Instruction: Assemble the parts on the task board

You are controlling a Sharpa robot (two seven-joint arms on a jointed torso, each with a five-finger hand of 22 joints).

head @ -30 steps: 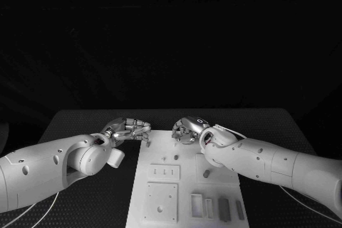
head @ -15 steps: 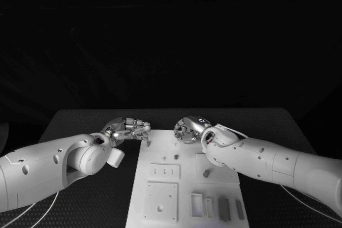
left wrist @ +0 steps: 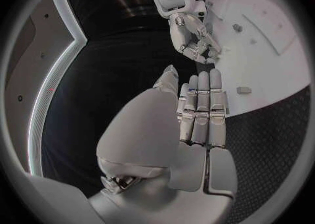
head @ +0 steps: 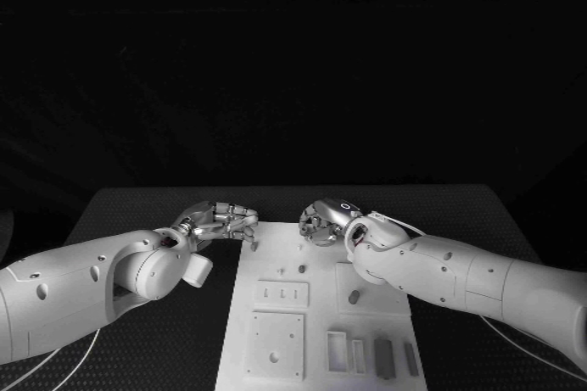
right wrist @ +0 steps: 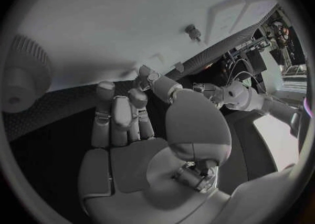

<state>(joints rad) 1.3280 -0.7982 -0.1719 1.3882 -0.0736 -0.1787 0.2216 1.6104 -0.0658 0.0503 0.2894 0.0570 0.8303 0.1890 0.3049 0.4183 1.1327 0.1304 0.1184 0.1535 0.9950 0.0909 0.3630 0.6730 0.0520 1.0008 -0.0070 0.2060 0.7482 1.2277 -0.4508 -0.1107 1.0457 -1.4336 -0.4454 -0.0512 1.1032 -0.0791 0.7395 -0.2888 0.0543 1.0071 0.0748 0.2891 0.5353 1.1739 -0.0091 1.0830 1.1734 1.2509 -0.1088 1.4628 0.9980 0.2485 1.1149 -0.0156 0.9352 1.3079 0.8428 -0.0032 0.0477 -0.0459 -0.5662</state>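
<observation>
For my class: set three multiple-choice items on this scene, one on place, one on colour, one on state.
1. Where on the task board are the left hand and right hand? A near end; B far end; C middle.
2. The task board's colour? A black; B white; C striped.
3. The hands are: A clasped; B stacked; C apart.
Answers: B, both hands lie at the board's far end; B, it is white on the black table; C, bare board shows between them.

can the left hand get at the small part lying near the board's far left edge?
Probably yes. The left hand hovers at the task board far-left corner, holding nothing visible, and the small part lies bare on the plate beside its fingertips.
</observation>
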